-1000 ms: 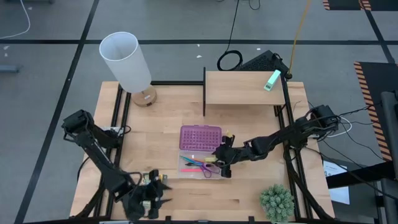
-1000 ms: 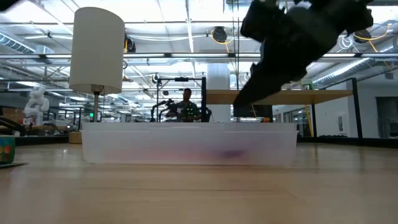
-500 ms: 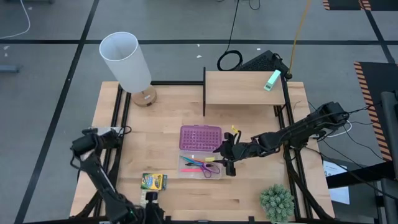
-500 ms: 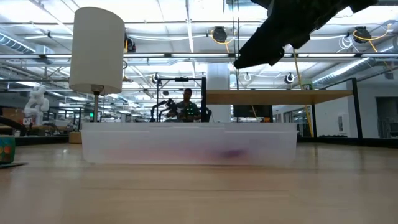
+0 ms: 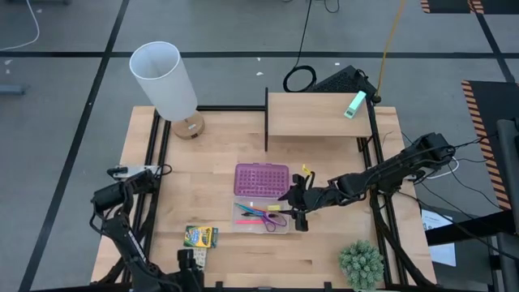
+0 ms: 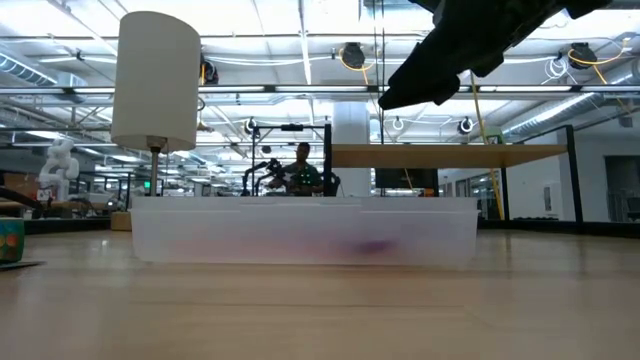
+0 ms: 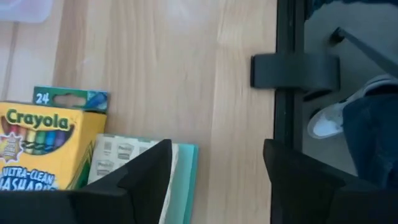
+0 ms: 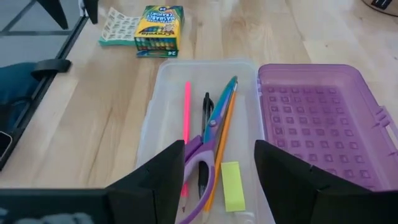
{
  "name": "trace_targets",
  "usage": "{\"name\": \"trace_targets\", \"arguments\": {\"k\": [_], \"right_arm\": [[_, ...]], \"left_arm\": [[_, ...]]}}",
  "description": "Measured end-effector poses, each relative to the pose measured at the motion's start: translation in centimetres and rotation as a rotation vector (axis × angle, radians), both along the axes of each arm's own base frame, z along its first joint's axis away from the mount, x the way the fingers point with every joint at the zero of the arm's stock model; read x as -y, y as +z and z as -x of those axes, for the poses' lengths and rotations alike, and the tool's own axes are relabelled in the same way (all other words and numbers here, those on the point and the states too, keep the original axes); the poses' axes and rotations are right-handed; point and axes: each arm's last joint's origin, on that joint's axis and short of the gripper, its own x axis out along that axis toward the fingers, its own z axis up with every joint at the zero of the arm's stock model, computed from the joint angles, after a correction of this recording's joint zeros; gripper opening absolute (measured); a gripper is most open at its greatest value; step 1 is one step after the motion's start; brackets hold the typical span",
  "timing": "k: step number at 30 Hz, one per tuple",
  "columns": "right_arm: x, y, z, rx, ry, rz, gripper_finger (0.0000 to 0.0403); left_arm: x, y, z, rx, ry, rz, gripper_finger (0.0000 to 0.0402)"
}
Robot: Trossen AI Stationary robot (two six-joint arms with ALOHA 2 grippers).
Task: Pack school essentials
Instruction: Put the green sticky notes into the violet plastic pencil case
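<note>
Hovering at the bottom edge of the high view, the left gripper [image 5: 189,264] is seen with fingers spread, nothing held. Just above it lie the crayon box [image 5: 199,236] and pale patterned pack [image 7: 121,159]. At centre, the empty, open right gripper [image 5: 292,209] is held over the clear case [image 5: 243,225] containing scissors [image 8: 207,146], pens and pencils.
</note>
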Motion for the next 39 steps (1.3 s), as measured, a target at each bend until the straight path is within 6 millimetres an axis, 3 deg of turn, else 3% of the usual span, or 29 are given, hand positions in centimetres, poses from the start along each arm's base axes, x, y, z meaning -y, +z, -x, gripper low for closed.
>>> {"name": "trace_targets", "arguments": {"k": [9,15,27,32,39], "right_arm": [[-2.9,2.6,-0.4,0.187,0.106,-0.010,0.0187],[-6.4,4.2,-2.8,0.251,0.165,0.113,0.0187],[-11.9,1.2,-12.4,0.195,0.266,0.336,0.0187],[-12.7,0.8,-15.6,0.169,0.302,0.390,0.0187],[-12.1,-1.0,-18.2,0.149,0.367,0.451,0.0187]], "left_arm": [[0.0,-0.5,1.4,-0.028,0.070,-0.029,0.0217],[-0.8,-0.4,2.4,-0.042,0.156,-0.107,0.0153],[-0.8,-0.5,4.0,-0.063,0.154,-0.150,0.0010],[-1.3,-1.1,4.4,-0.057,0.203,-0.162,0.0012],[-2.4,-3.9,4.9,-0.074,0.241,-0.124,0.0003]]}}
